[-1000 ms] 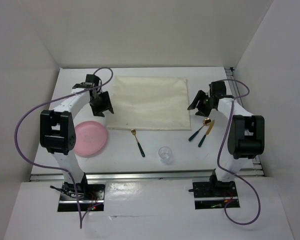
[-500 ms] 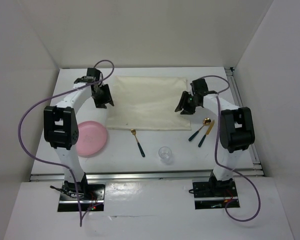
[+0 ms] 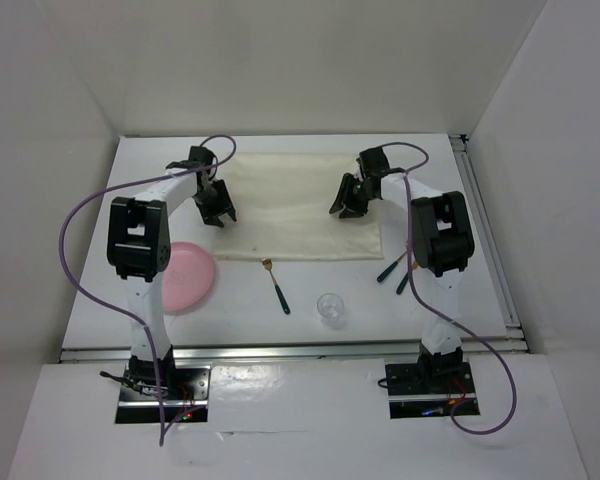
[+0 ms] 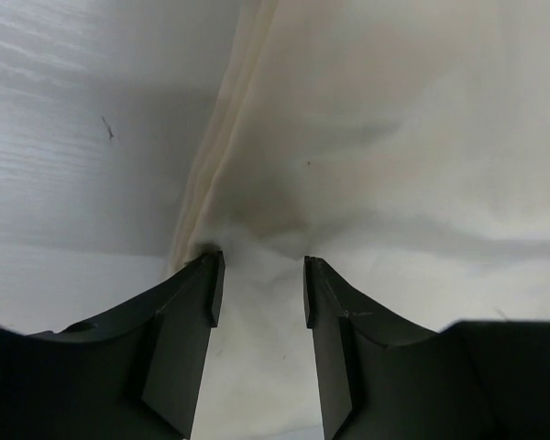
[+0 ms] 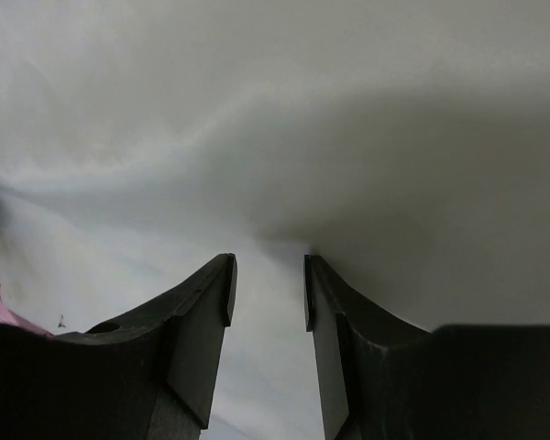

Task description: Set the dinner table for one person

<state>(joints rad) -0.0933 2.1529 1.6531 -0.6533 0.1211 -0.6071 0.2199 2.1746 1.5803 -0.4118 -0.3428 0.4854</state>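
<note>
- I see the dinner table (image 3: pixel 380 322) as the large white surface under both arms; it carries every item listed below.
- A cream cloth (image 3: pixel 295 200) lies flat on the far half of the table, its long sides running left to right.
- The left gripper (image 3: pixel 220 210) sits low over the cloth's left edge. In the left wrist view the left gripper (image 4: pixel 261 289) has its fingers (image 4: pixel 197 302) parted by a narrow gap and clamping nothing. The cloth (image 4: pixel 394 137) fills the gap, and its folded edge meets bare table at the left.
- The right gripper (image 3: pixel 342 203) sits low over the right part of the cloth. In the right wrist view the right gripper (image 5: pixel 268 293) is also released, its fingers (image 5: pixel 206 312) apart, with only cloth (image 5: pixel 302 110) beneath.
- I cannot tell whether either set of fingertips touches the fabric.
- A pink plate (image 3: pixel 187 275) rests near the cloth's near-left corner, partly hidden by the left arm.
- A gold-headed utensil with a dark handle (image 3: pixel 277 288) lies just in front of the cloth.
- A clear glass (image 3: pixel 330 308) stands upright, to the right of that utensil.
- Two dark-handled utensils (image 3: pixel 390 270) lie near the cloth's near-right corner, partly hidden by the right arm.
</note>
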